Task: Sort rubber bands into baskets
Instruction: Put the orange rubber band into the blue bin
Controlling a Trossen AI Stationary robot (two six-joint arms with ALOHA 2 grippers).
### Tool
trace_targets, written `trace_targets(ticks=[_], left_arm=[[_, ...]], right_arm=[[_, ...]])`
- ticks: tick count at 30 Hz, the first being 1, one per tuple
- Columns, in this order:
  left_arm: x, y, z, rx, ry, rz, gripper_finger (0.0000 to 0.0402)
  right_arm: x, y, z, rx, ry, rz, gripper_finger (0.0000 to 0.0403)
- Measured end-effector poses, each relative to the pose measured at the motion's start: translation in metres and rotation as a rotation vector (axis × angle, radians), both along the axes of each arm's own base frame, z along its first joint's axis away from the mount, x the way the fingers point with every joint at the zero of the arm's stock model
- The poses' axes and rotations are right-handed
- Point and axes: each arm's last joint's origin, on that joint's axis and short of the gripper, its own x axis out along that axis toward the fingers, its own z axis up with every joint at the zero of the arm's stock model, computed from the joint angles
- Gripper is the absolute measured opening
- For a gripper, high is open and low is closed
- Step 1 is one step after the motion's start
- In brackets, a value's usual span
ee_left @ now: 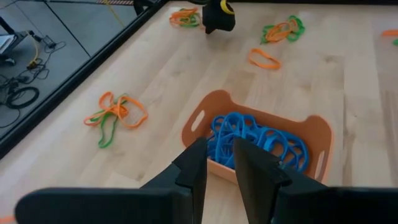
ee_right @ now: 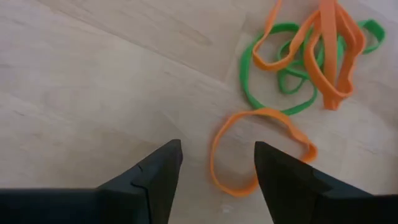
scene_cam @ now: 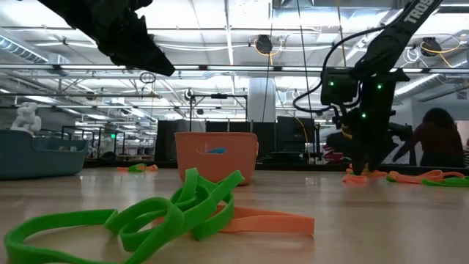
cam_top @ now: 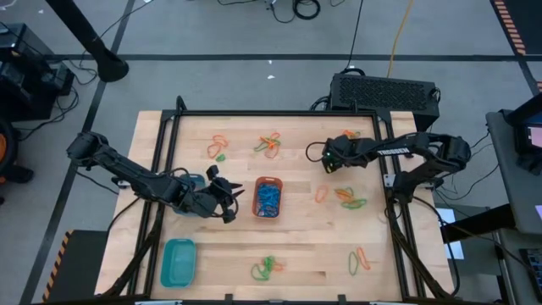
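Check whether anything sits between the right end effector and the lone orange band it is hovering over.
Nothing visible does. The right end effector is open above bare wood, with the lone orange band lying flat just ahead of its fingers. The green-and-orange tangle lies beyond it, not in the way.

The table [cam_top: 296, 254] under my arms is pale wood planking with a dark frame along its edges. On it, near the middle, stands the orange basket [cam_top: 268, 196], filled with blue rubber bands [cam_top: 268, 200]. At my left front corner sits the teal basket [cam_top: 178, 262]. Loose clusters of orange and green bands lie scattered directly on the wood: three at the far side [cam_top: 269, 143] and [cam_top: 218, 147], one at the near edge [cam_top: 266, 268], one at my right front [cam_top: 358, 261], and a tangle on my right [cam_top: 351, 200] with a single orange loop [ee_right: 258, 149] beside it.
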Motion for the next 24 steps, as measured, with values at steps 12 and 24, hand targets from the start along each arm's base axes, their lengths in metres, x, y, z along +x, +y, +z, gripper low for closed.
trace_targets(ticks=[12, 24], left_arm=[[0.001, -0.001, 0.001, -0.013, -0.008, -0.012, 0.0086], [0.001, -0.001, 0.001, -0.021, -0.014, -0.019, 0.0086]], right_arm=[[-0.002, -0.001, -0.001, 0.037, -0.001, 0.032, 0.0008], [-0.007, 0.006, 0.034, 0.006, -0.136, 0.103, 0.0001]])
